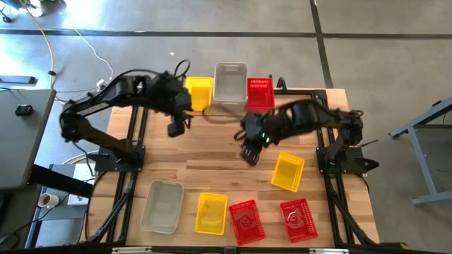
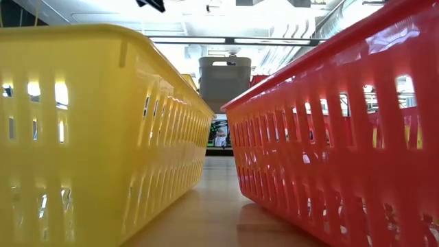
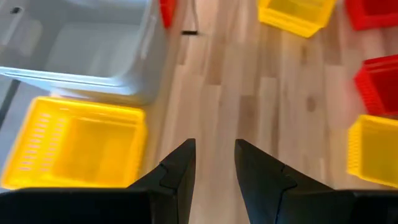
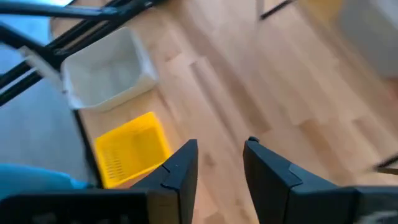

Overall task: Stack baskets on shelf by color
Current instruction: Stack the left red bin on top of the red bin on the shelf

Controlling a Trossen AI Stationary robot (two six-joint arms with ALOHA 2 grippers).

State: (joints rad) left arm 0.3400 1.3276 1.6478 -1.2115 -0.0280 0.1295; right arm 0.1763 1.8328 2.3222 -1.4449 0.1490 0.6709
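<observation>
Red baskets (image 1: 245, 220), yellow baskets (image 1: 211, 212) and grey-white baskets (image 1: 162, 206) on a light wooden table (image 1: 212, 162).

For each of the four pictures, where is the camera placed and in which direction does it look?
High view: above, looking straight down at the table; both arms show, left hand, right hand.
Low view: at tabletop height, looking level between a yellow basket and a red basket; no arm clearly shows.
Left wrist view: past its own open fingers, toward shelf baskets.
Right wrist view: past its own open fingers.
Shared: the grey-white basket also appears from above.

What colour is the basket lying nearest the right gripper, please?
Yellow; the high view shows it best.
</observation>
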